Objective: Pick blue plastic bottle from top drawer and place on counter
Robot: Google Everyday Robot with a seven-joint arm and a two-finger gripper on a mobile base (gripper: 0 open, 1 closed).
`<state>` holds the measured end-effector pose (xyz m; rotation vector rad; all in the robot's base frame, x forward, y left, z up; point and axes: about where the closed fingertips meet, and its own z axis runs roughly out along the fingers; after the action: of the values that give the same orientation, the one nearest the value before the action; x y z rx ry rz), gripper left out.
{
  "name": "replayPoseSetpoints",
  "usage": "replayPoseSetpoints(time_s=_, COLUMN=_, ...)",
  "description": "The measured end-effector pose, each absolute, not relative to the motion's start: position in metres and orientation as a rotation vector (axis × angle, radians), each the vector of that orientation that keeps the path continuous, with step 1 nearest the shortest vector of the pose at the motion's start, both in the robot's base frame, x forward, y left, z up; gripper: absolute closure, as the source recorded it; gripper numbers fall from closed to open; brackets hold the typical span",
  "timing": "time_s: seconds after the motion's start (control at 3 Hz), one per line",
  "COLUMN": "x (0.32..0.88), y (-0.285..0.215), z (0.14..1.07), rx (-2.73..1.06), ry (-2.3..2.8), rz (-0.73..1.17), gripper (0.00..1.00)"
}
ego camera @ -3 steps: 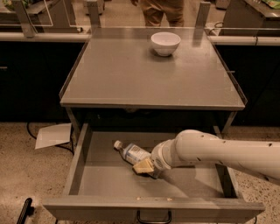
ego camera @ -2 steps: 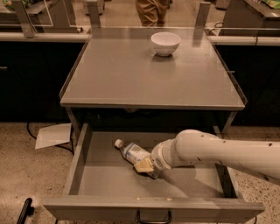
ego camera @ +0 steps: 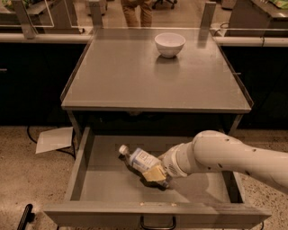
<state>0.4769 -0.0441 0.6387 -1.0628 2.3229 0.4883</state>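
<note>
You have one top drawer (ego camera: 82, 170), standing open. One blue plastic bottle (ego camera: 140, 159) sits at a slant inside it, near the drawer's middle, with its white cap toward the drawer's back left. Your one end effector (ego camera: 156, 174) is also inside the drawer, clamped on the bottle's lower end. Above the drawer, the surface (ego camera: 126, 76) carries one white bowl (ego camera: 169, 44), at the side farthest from the drawer front.

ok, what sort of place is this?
Probably an office kitchen or canteen area: grey metal counter with a white bowl, an open drawer, speckled floor, someone's legs beyond. The hand is in the drawer at the blue plastic bottle.
</note>
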Motion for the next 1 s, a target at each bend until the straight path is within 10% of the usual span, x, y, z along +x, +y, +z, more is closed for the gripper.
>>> replayPoseSetpoints(time_s=1.0, x=0.445, y=-0.099, z=0.728, rx=-1.013, ry=2.231, rz=0.303, gripper=1.00)
